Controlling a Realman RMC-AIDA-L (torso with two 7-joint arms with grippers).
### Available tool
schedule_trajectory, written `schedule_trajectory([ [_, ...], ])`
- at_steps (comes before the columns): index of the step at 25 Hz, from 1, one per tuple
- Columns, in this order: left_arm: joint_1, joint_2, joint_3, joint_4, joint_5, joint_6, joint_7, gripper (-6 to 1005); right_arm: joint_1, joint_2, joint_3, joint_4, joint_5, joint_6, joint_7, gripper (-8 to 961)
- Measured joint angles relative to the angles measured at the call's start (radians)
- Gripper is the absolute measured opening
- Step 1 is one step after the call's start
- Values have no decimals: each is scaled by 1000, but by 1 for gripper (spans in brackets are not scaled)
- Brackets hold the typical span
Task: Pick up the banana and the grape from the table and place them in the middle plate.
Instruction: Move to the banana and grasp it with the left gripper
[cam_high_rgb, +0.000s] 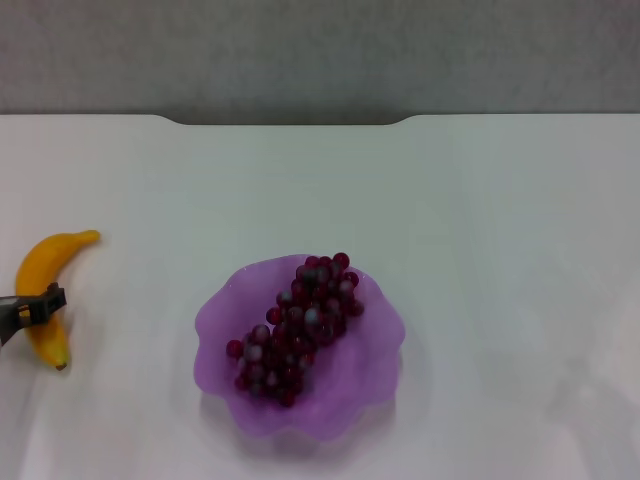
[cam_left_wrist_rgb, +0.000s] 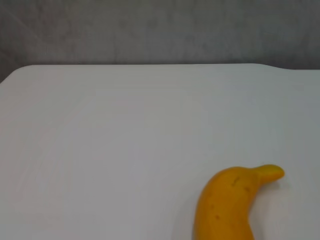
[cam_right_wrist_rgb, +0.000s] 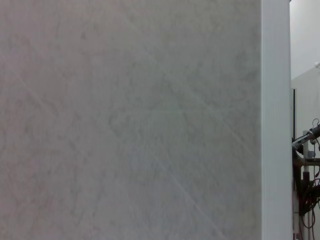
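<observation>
The yellow-orange banana (cam_high_rgb: 45, 290) lies on the white table (cam_high_rgb: 500, 250) at the far left, its dark tip toward me. It also shows in the left wrist view (cam_left_wrist_rgb: 227, 205), close below the camera. My left gripper (cam_high_rgb: 33, 307) comes in from the left edge and sits over the banana's middle. The bunch of dark red-purple grapes (cam_high_rgb: 298, 325) lies inside the light-purple scalloped plate (cam_high_rgb: 225, 320) at the table's centre front. My right gripper is out of view; its wrist view shows mostly a grey wall.
The table's far edge has a notch (cam_high_rgb: 290, 120) in front of a grey wall. To the right of the plate there is bare white tabletop.
</observation>
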Motion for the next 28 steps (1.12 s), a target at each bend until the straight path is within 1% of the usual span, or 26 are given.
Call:
schedule_trajectory([
  [14,0,-3,17,4,7,-3,4,870,0,0,0,0,1,0,0,0],
  [19,0,-3,17,4,9,-5,6,683,0,0,0,1,2,0,0,0],
  [24,0,0,49,4,9,-6,11,598,0,0,0,2,3,-5,-3,0],
  [28,0,0,56,4,9,-3,11,600,0,0,0,5,4,-16,-3,0],
])
